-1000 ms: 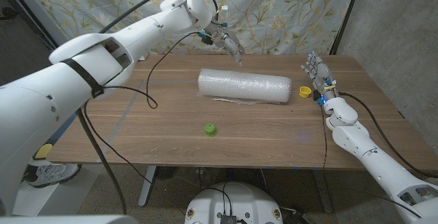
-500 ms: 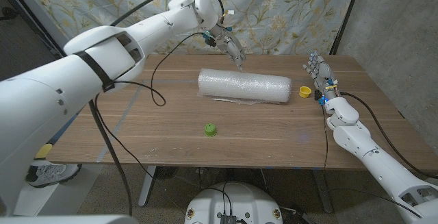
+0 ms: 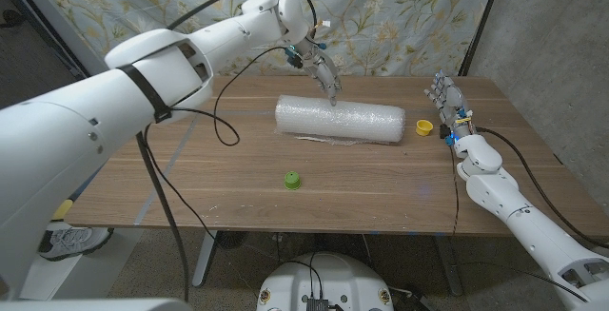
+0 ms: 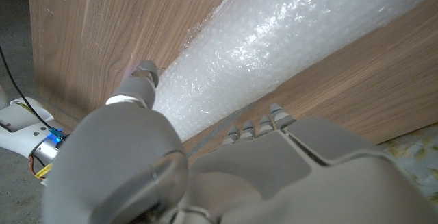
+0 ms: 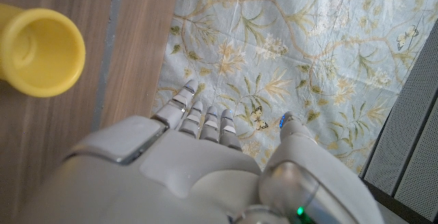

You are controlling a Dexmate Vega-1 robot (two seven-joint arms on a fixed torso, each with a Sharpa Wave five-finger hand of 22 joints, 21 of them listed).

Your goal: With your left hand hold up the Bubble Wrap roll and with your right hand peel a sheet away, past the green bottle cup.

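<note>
The Bubble Wrap roll lies on its side across the middle of the table, a loose sheet edge showing under its front. In the left wrist view the roll runs close past my fingers. My left hand hovers just above the roll's far side near its middle, fingers pointing down, holding nothing. The green bottle cup stands in front of the roll, toward the table's near edge. My right hand is held level at the table's right side, fingers apart, empty.
A yellow cup sits between the roll's right end and my right hand; it also shows in the right wrist view. A patterned cloth hangs behind the wooden table.
My left hand has moved down a little, closer to the roll. The right hand has hardly moved.
</note>
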